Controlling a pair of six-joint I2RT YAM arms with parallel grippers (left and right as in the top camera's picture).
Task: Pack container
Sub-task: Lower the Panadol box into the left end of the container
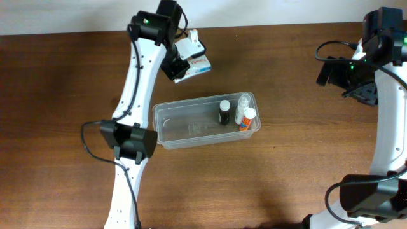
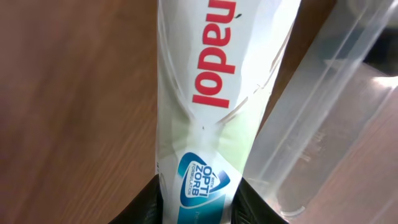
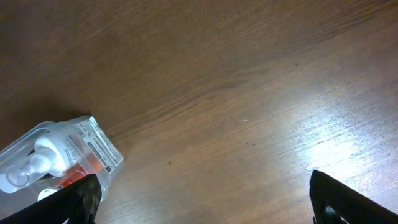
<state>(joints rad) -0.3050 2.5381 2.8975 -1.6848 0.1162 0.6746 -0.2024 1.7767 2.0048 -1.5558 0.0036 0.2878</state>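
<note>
The clear plastic container (image 1: pixel 191 127) lies on the wooden table at the centre. Its right end holds a white-capped black bottle (image 1: pixel 224 111), a clear bottle (image 1: pixel 243 103) and a white-capped orange bottle (image 1: pixel 248 117). My left gripper (image 1: pixel 180 62) is shut on a white Panadol box (image 1: pixel 194 57) with red lettering, held above the table just behind the container's left end. In the left wrist view the box (image 2: pixel 217 106) fills the middle and the container's rim (image 2: pixel 323 87) is to the right. My right gripper (image 1: pixel 353 79) is open and empty at the far right; its wrist view shows the container's end (image 3: pixel 56 155) at lower left.
The brown wooden table (image 1: pixel 286 178) spreads around the container. The white arm bases stand at the front left (image 1: pixel 130 143) and front right (image 1: pixel 375 194). A pale wall edge runs along the back.
</note>
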